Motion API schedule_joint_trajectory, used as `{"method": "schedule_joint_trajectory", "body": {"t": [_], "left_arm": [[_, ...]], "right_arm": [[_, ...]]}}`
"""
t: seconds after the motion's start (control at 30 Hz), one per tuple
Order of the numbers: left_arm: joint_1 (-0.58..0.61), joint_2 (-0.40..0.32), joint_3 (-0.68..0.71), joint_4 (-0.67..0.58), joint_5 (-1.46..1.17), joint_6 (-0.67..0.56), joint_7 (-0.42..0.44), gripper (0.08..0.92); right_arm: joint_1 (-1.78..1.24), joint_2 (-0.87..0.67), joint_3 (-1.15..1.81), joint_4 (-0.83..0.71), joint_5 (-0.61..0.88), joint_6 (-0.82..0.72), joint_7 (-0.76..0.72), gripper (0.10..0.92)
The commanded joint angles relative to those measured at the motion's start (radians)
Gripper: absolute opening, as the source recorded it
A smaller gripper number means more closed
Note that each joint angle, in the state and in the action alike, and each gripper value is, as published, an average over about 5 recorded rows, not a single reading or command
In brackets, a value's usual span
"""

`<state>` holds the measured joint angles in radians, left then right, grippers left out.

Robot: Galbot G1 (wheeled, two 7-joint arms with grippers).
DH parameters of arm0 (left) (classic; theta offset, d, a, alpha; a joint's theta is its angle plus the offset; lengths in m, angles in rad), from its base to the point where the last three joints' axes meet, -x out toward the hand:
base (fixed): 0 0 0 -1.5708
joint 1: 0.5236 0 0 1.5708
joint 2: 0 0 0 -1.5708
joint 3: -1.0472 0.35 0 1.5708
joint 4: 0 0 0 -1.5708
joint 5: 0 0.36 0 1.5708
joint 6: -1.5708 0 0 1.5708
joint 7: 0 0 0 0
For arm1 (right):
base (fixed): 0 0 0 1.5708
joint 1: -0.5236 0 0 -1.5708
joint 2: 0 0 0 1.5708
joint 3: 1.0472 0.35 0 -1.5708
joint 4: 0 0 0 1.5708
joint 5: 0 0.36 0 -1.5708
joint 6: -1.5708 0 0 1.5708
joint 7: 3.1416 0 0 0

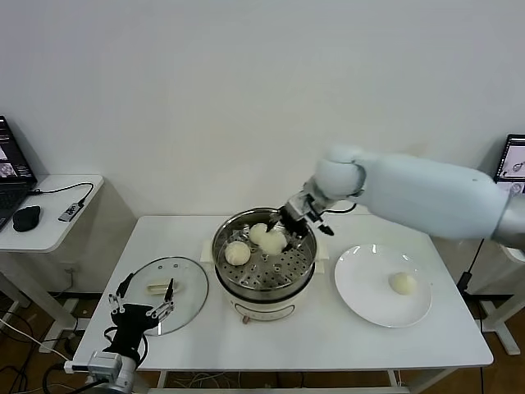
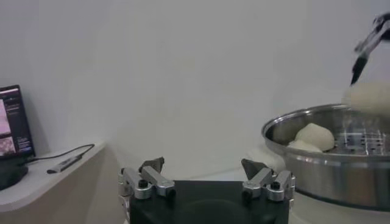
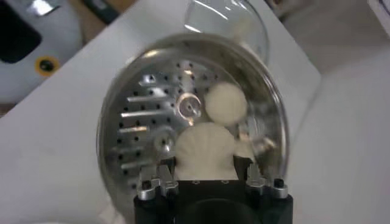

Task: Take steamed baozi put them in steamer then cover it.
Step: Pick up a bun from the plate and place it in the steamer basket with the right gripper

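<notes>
The steamer (image 1: 246,289) stands mid-table, its perforated tray showing. Two baozi lie inside, one at the left (image 1: 237,253) and one at the back (image 1: 257,232). My right gripper (image 1: 287,231) reaches over the pot from the right, shut on a third baozi (image 1: 274,243) held just above the tray. The right wrist view shows this baozi (image 3: 205,148) between my fingers, with another (image 3: 226,103) on the tray beyond. A fourth baozi (image 1: 402,283) sits on the white plate (image 1: 361,295). The cover (image 1: 184,277) lies flat left of the steamer. My left gripper (image 1: 141,310) is parked open at the front left.
A side desk (image 1: 57,213) with a laptop, a mouse and cables stands to the left, off the table. In the left wrist view the steamer wall (image 2: 332,176) is close on one side of the left gripper (image 2: 207,173). A monitor (image 1: 513,160) stands at the far right.
</notes>
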<state>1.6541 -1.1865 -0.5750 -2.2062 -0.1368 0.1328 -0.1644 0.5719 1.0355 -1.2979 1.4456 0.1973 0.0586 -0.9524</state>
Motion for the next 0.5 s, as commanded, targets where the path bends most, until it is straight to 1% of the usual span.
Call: {"method": "schedule_joint_trajectory", "body": {"t": [0.03, 0.17, 0.5], "left_arm": [[0.01, -0.005, -0.006, -0.014, 0.008, -0.001, 0.0, 0.823], [0.015, -0.011, -0.009, -0.019, 0.01, -0.001, 0.0, 0.823], [0.017, -0.018, -0.009, -0.015, 0.011, -0.004, -0.001, 0.823]], "right_arm": [[-0.034, 0.119, -0.055, -0.024, -0.195, 0.19, 0.011, 0.602], [-0.037, 0.136, -0.058, -0.035, -0.253, 0.25, -0.001, 0.602], [-0.027, 0.148, -0.068, -0.024, -0.253, 0.273, -0.042, 0.611]]}}
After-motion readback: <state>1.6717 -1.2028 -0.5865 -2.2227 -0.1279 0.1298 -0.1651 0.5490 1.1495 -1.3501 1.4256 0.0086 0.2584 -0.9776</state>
